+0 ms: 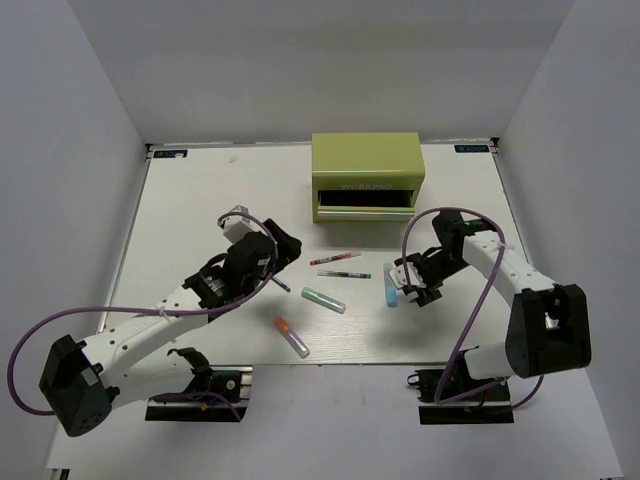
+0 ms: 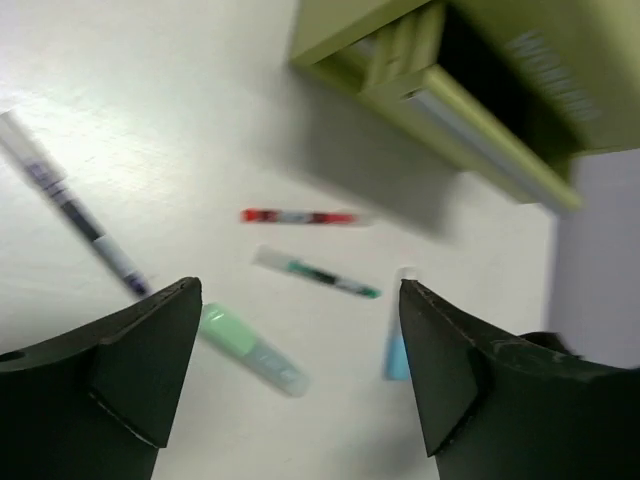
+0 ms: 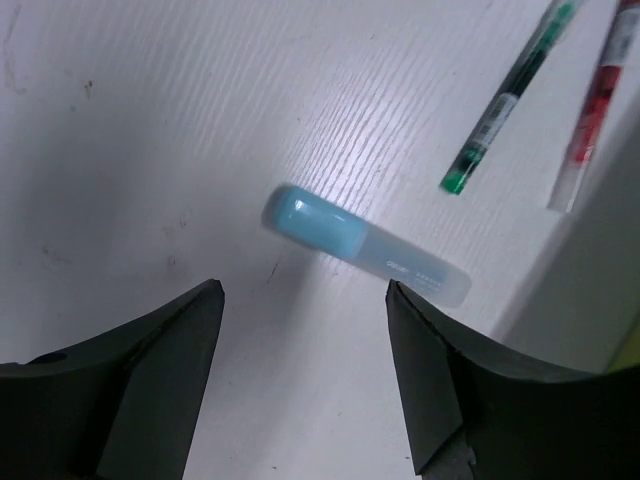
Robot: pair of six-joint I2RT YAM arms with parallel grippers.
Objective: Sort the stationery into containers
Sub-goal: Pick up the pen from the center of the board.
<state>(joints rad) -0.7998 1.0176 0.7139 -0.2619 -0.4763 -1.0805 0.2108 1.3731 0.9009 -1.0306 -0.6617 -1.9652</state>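
**1. Inventory.** I count six stationery items, all lying flat on the bench (image 1: 190,200): three thin pens and three chunkier markers.
- Pens: one red pen (image 2: 298,216), one green pen (image 2: 318,274) and one dark pen (image 2: 70,205) with a clear cap.
- Markers: one light-blue marker (image 3: 365,245), one green-capped marker (image 2: 245,345) and one orange-capped marker (image 1: 292,337).
- Containers: I count one, the olive-green tool chest (image 1: 366,165), with a dark opening across its front.

**2. Left arm (image 1: 140,335).** It reaches diagonally from its base toward the bench centre, wrist tilted down. The left jaws are released, spread wide with nothing between them.
- The red pen and green pen lie ahead of the gap.
- The green-capped marker lies just beside the finger (image 2: 130,370) on the left of the wrist view.
- The dark pen lies ahead and out to that same side.
- The tool chest stands farther ahead, to the right.
- The orange-capped marker lies behind these jaws, toward the arm bases.

**3. Right arm (image 1: 495,260).** Its forearm runs inward toward the bench centre, wrist angled down. The right jaws are released and hold nothing.
- The light-blue marker lies on the bench just ahead of the gap, apart from both fingers.
- The green pen and red pen lie farther ahead, to the right.
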